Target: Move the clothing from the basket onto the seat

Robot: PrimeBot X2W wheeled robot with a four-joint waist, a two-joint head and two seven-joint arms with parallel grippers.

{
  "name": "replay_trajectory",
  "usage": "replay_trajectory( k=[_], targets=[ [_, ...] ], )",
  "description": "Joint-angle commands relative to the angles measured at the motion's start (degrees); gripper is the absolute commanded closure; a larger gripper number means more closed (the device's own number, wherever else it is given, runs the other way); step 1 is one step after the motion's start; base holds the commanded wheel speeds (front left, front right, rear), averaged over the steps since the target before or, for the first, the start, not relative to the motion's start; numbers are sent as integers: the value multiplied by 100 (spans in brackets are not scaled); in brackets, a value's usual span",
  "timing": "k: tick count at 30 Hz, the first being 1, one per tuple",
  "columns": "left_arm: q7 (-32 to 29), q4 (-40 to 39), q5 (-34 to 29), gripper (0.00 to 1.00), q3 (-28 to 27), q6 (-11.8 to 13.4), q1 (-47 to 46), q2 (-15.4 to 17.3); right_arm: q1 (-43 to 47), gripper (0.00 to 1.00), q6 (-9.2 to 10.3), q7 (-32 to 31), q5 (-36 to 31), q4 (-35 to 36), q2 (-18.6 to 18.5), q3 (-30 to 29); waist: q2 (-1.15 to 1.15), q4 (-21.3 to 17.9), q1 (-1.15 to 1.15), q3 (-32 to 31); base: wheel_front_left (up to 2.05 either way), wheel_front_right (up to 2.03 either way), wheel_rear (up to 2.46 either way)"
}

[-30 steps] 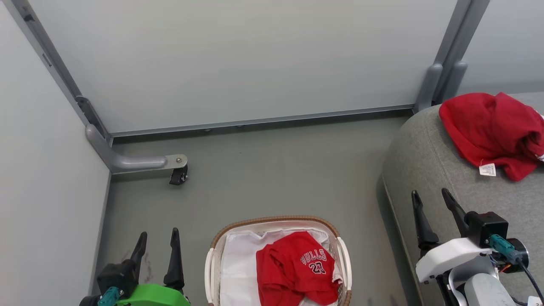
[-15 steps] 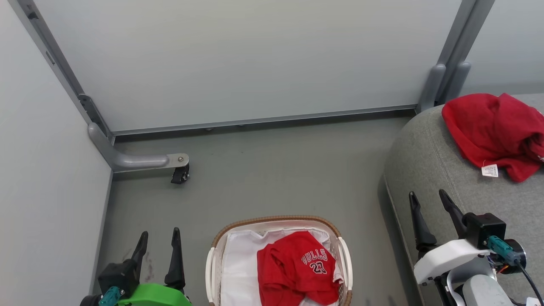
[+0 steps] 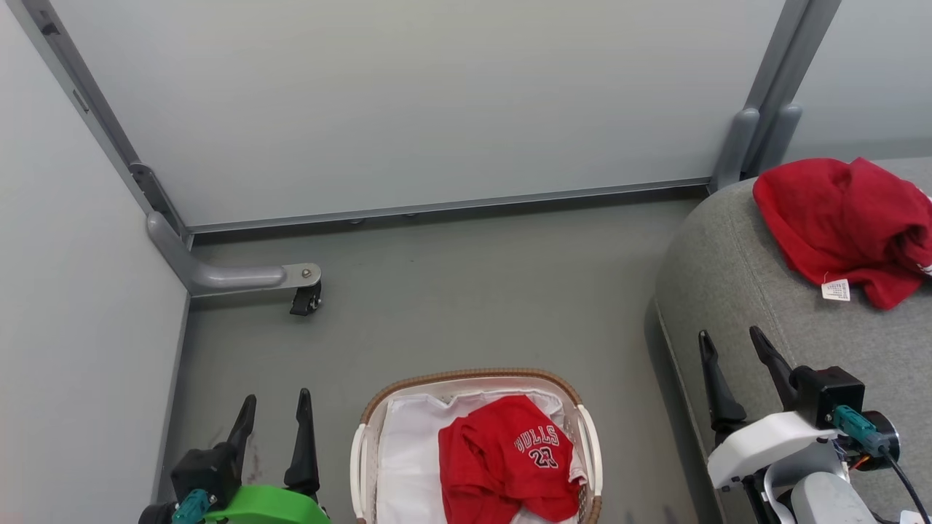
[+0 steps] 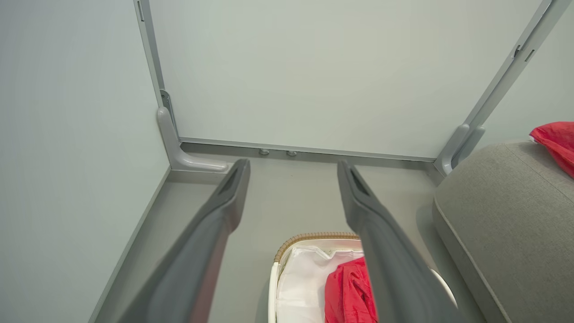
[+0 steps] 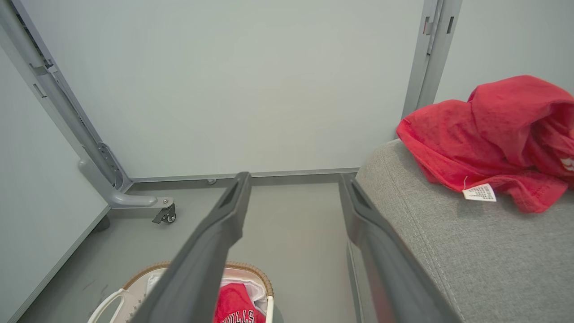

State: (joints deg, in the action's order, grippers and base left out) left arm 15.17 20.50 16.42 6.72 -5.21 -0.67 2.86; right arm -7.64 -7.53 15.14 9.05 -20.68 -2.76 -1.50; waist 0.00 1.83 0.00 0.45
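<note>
The red jersey (image 3: pixel 510 458), crumpled in the basket (image 3: pixel 473 376), looks soft and light; pinch a raised fold. The left gripper (image 3: pixel 277 397) and right gripper (image 3: pixel 729 333) hold their fingers wide apart, empty.

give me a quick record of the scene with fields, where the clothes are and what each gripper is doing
basket: on the floor, white liner inside
in basket: red jersey lettered BULLS 23, lying on the liner
seat: grey cushion, right of the basket
on seat: crumpled red garment with a white tag
left gripper: open, empty, left of the basket
right gripper: open, empty, by the seat's near edge
task left: jersey not yet moved to the seat
</note>
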Motion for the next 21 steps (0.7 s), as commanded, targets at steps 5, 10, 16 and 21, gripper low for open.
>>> replay_trajectory(
  k=[5,10,16,21],
  targets=[
    [-3,11,-148,0,108,-18,-173,6,-75,0,8,2,-36,74,-24,20,0,-44,0,136,0,0,0],
    [-3,117,-229,0,347,-77,-579,6,-295,0,8,2,-79,217,-25,-32,0,-117,0,556,0,0,0],
    [-4,823,-343,0,908,-96,-1429,8,-756,0,8,2,-205,497,-22,-46,0,-333,0,1388,0,0,0],
    [-26,1717,-247,0,1586,-81,-2181,12,-1163,0,8,2,-208,800,-22,3,0,-632,0,2158,0,0,0]
  ],
)
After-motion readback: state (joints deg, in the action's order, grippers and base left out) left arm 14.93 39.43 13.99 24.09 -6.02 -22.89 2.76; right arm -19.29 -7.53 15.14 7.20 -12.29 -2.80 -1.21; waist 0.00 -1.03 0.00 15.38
